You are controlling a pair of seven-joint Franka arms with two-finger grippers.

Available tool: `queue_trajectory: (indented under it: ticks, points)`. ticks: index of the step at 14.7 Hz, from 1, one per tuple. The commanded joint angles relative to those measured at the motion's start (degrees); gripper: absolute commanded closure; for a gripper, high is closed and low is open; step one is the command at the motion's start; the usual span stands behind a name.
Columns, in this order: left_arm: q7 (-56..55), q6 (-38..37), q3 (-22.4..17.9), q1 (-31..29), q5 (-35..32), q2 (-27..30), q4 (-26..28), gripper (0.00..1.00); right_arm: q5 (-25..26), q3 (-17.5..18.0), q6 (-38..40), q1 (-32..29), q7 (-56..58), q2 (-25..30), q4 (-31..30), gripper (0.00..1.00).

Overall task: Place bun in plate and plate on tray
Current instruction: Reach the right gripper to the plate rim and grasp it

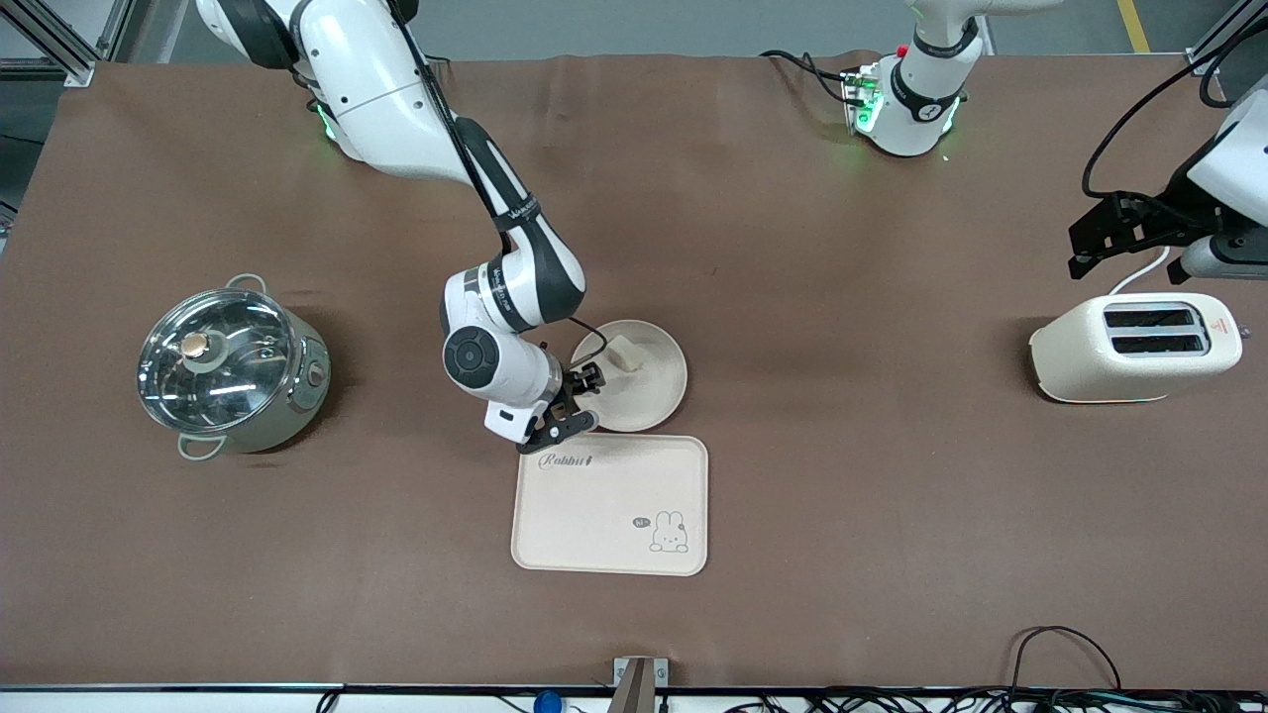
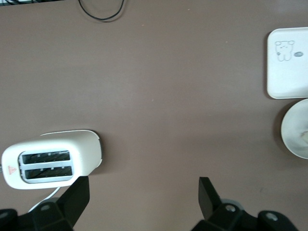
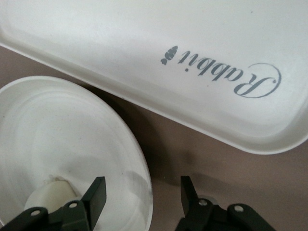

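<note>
Brown table carries one plate (image 1: 644,381) with one bun (image 1: 623,353) lying in it, and one tray (image 1: 611,505) just beside the plate, nearer the front camera and not under it. Right gripper (image 1: 584,396) is low at the plate's rim by the tray's corner, jaws apart astride the rim, holding nothing. Left gripper (image 2: 144,197) waits wide open and empty over one toaster (image 1: 1135,347); one lidded pot (image 1: 230,364) sits toward the right arm's end.
</note>
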State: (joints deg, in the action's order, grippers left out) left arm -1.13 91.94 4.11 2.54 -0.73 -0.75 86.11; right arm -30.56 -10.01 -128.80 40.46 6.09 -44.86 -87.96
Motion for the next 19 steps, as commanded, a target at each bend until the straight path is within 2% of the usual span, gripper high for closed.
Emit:
queue_trajectory:
  ticks: [1,7,12,15,19]
  points:
    - [0.69,-3.08,-0.33,0.71,0.64,-1.01,-3.57,0.00,-1.52,-0.01,0.56,-0.11,0.24,0.56,-0.72,0.40]
    - [0.95,-3.08,-0.50,-0.08,0.37,-0.92,-3.22,0.00,-1.52,-0.01,0.57,-0.03,0.15,0.65,-1.51,0.67]
    - [1.93,-3.08,-0.68,-1.04,0.46,-1.01,-3.22,0.00,-1.61,-0.01,0.48,0.41,-0.03,0.56,-2.13,0.79]
    - [0.96,-3.17,-0.15,-0.52,0.55,-0.92,-2.96,0.00,-1.61,-0.01,0.65,0.32,-0.90,0.65,-2.13,0.94]
    - [1.31,-3.17,-0.15,-0.87,0.55,-1.01,-2.96,0.00,-1.61,-0.01,1.71,0.32,-1.08,0.83,-2.13,0.96]
